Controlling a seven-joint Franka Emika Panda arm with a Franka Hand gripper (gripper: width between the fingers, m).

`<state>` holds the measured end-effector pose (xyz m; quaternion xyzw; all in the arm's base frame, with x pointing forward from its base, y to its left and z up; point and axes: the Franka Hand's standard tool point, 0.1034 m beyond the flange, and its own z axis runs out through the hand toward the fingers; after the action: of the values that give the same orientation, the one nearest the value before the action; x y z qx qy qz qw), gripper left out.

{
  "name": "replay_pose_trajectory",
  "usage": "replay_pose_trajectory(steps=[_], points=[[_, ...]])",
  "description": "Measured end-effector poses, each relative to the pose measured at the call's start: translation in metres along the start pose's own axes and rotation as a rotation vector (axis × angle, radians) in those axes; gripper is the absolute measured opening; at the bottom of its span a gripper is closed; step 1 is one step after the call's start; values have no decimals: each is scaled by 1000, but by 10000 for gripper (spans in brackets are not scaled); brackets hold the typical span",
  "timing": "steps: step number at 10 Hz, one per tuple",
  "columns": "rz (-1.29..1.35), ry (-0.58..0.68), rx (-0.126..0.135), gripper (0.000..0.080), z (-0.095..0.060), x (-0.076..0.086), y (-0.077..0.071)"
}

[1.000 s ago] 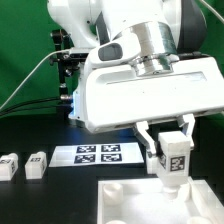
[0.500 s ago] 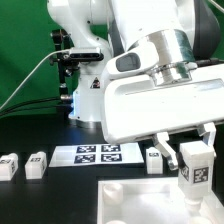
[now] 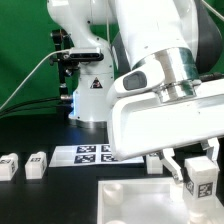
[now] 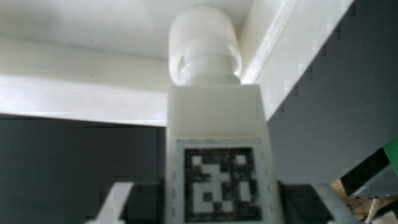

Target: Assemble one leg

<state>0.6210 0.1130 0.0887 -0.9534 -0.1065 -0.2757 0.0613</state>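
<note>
My gripper (image 3: 198,165) is shut on a leg (image 3: 201,178), a small white block with a black-and-white marker, at the exterior view's lower right, just above the large white tray-like piece (image 3: 135,202). In the wrist view the held leg (image 4: 217,130) fills the middle between my fingers (image 4: 121,200), its rounded peg end close to the tray's white wall (image 4: 89,80). Two more legs (image 3: 10,166) (image 3: 36,164) lie at the exterior view's left. Another leg (image 3: 155,161) lies behind the tray.
The marker board (image 3: 98,153) lies flat on the black table (image 3: 50,200) between the loose legs and the tray. The arm's white base (image 3: 88,95) and cables stand behind it, before a green backdrop.
My gripper has moved toward the exterior view's right and lower with the leg in it, from over the tray's middle to its right side. The loose legs have not moved.
</note>
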Motion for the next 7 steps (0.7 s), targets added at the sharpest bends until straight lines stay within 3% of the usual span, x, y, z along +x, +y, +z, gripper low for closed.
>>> replay_pose_trajectory(steps=[7], points=[[3, 10, 1, 290, 11, -7, -2]])
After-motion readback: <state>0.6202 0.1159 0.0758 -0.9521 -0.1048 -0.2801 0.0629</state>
